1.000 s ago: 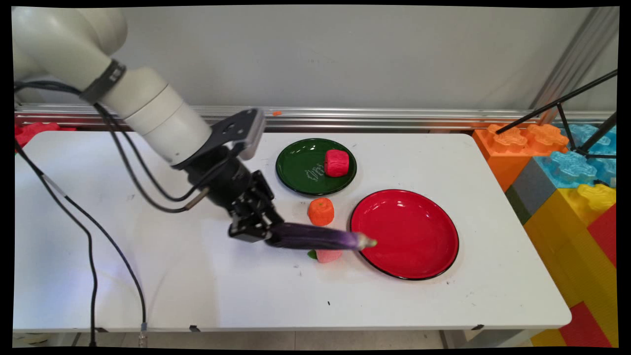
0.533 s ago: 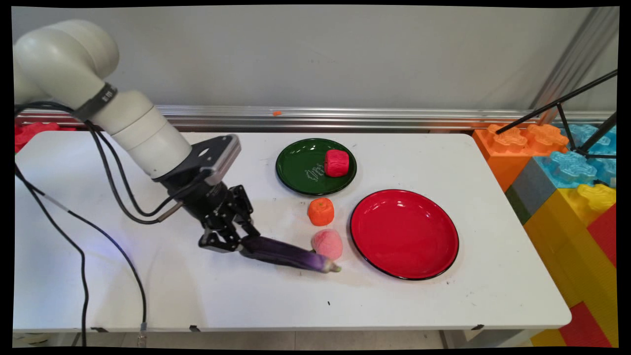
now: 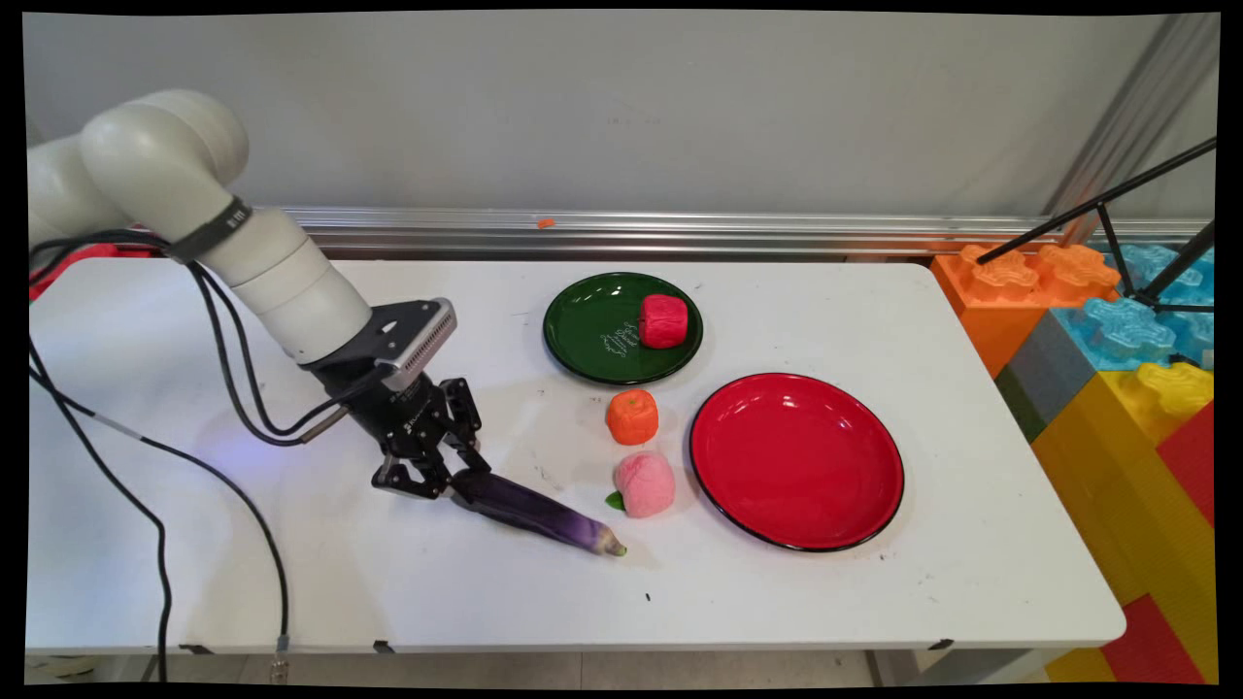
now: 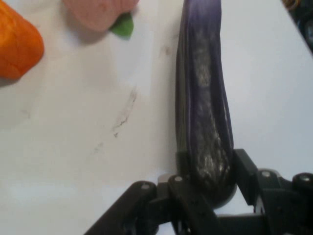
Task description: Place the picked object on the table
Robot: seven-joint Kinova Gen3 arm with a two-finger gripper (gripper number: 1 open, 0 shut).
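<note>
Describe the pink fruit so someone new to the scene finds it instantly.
Start at the large red plate on the white table. Just off its left rim lies the pink toy peach, with a small green leaf. The orange toy fruit behind it is brighter and leafless.

purple eggplant (image 3: 539, 512), red plate (image 3: 796, 461), green plate (image 3: 597, 330)

You see a white arm (image 3: 243, 243) of rounded links with a dark band, black cables (image 3: 223, 388) hanging from it, and a black gripper (image 3: 432, 481) with silver screws.
</note>
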